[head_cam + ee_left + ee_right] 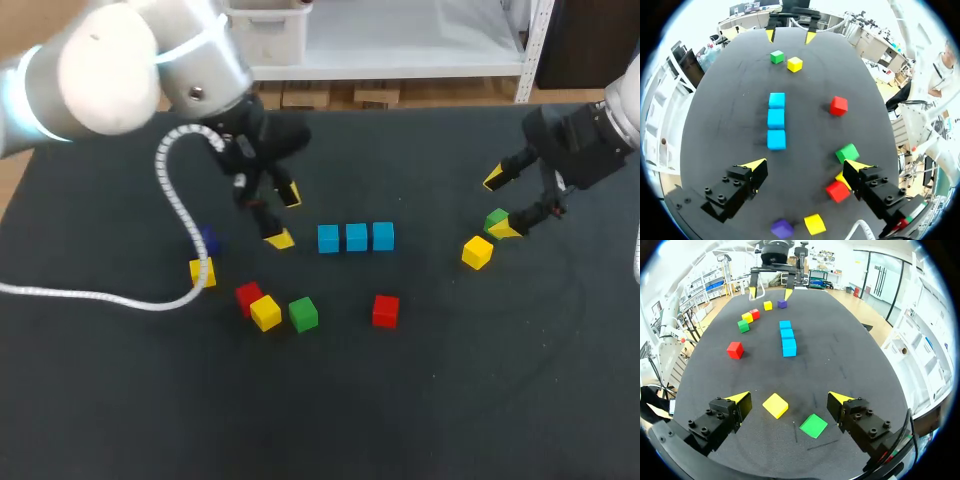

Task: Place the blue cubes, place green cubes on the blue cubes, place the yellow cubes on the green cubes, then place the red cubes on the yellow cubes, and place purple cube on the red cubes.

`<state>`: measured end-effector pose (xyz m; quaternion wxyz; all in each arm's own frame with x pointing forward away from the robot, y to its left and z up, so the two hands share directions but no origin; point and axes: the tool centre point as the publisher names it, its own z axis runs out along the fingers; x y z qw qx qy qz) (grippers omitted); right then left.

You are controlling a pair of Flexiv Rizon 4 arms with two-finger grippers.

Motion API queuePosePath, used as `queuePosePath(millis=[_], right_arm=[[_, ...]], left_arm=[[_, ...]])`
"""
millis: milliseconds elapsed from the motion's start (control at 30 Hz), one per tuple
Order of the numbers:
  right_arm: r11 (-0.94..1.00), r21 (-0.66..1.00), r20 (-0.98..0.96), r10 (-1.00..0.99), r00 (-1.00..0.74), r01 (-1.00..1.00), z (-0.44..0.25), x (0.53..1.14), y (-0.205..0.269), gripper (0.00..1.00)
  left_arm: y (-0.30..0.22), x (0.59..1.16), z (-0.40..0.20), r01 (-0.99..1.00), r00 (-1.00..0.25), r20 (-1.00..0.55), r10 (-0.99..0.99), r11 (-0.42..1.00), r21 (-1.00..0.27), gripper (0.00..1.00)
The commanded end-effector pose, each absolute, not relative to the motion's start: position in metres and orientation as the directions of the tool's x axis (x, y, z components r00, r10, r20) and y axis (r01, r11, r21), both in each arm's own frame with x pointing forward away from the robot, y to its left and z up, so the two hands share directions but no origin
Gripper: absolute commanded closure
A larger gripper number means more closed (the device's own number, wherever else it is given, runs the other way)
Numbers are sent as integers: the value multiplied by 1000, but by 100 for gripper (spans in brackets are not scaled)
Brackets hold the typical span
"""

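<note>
the three blue cubes sit in a closely spaced row near the middle of the table. the right gripper hangs with its fingers spread apart and empty. in the right wrist view a green cube lies on the table between and below the fingers, with a yellow cube just beside it. the left gripper is likewise spread and empty, near the left end of the row. a second green cube lies just beside another yellow cube. the cubes appear small, rigid and light, with smooth flat faces that are likely to slip under an off-centre grip. take hold across two opposite side faces at mid-height, fingers square to them. the adjacent yellow cubes will probably crowd one finger, so choose the pair of faces that stands free.
</note>
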<state>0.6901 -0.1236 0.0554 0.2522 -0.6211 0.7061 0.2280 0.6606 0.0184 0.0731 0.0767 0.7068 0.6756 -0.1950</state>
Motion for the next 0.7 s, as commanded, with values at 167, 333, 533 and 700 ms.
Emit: queuePosePath(millis=[167, 333, 533, 700], right_arm=[[123, 9, -642, -761, -100, -992, 55, 691, -124, 0], [123, 9, -642, -761, -100, -992, 55, 691, -124, 0], [123, 9, -642, -761, -100, -992, 55, 691, -124, 0], [123, 9, -642, -761, -100, -992, 55, 691, -124, 0]], left_arm=[[62, 620, 90, 986, 68, -379, 923, -121, -116, 0], [92, 610, 96, 986, 88, -390, 917, -136, -97, 0], [124, 604, 105, 987, 104, -388, 916, -143, -73, 0], [142, 598, 105, 986, 120, -377, 919, -155, -66, 0]])
